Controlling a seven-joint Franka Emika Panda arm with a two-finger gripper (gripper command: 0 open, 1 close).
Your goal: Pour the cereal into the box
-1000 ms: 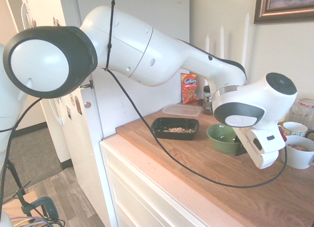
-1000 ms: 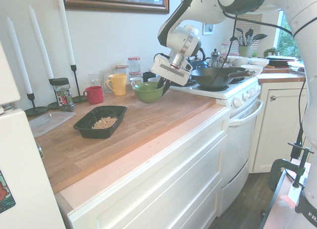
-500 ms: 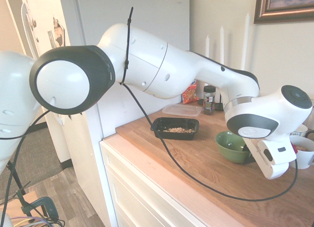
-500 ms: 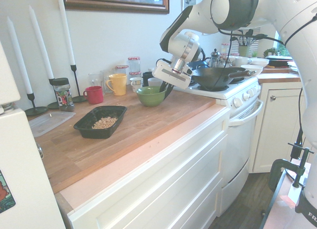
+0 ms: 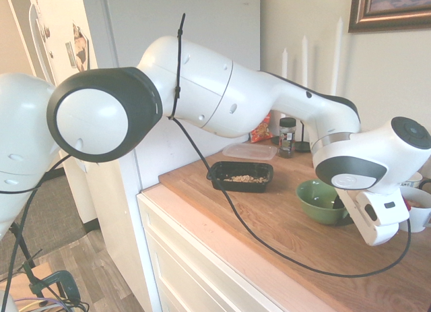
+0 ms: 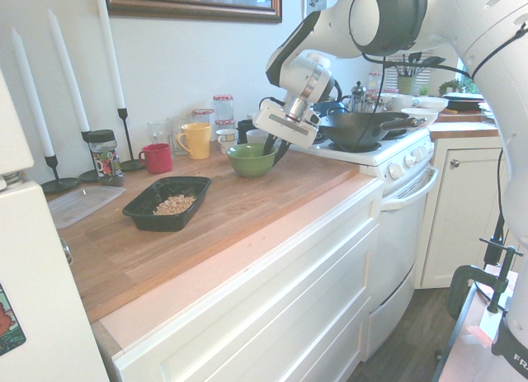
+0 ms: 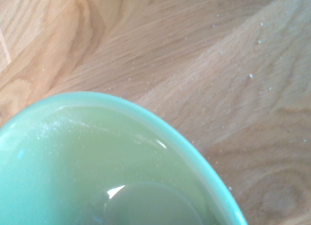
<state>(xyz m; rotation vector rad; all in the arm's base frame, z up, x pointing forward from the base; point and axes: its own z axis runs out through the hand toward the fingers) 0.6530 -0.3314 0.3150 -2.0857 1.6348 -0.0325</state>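
The work surface is a wood-grained table (image 5: 283, 238) with visible grain; in the wrist view, small pale specks lie scattered on it. The black plastic tray (image 5: 240, 176) rests upright on this surface, with the cereal (image 6: 175, 205), a small heap of light-brown pieces, inside it. Just beside the tray is a clear flat plastic container (image 5: 250, 151).

The green bowl (image 6: 251, 161) stands upright on the table, well apart from the tray. The jaws (image 6: 279, 148) are opening to let go of the green bowl at its wall. Its interior, partly shown in the wrist view, carries a pale dusty film.

Toward the wall are a red mug (image 6: 157, 158), a yellow mug (image 6: 195, 140), a spice jar (image 6: 106, 157) and white candles (image 6: 68, 70) on black holders. A framed picture (image 6: 195, 1) hangs above. Adjoining the table is a white stove (image 6: 396, 184) bearing a dark wok (image 6: 360, 129).
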